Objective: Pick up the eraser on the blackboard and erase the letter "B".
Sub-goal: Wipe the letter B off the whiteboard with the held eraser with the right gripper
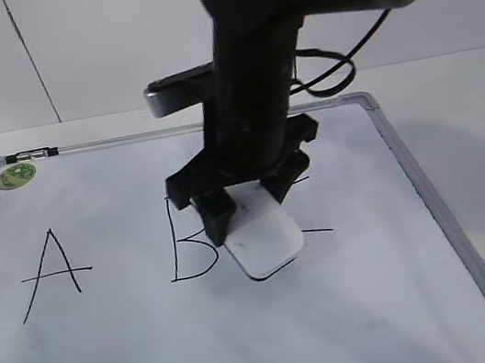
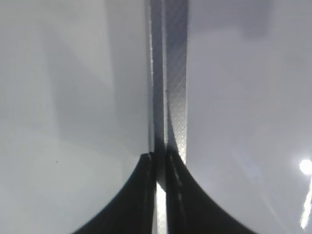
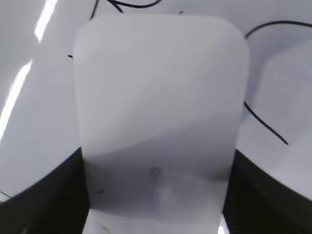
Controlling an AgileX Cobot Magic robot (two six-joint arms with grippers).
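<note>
While your right gripper reaches down over the middle of the blackboard, its two dark fingers pinch the eraser by its long sides. You see the white block tilted, its lower end resting on or just above the board surface; you cannot tell which. It sits just right of the letter "B", overlapping the letter's right-hand bulges, and it covers most of the drawn mark to the right, where only short black strokes show beside it. The letter A stands well apart to the left, and a round green sticker sits by the board's top left corner. From your right wrist camera, the eraser fills the middle of the view, with a dark finger against each side and thin black strokes on the board around it. From your left wrist camera, the left gripper has its jaws pressed together with nothing between them, hanging over the grey frame strip of the board.
</note>
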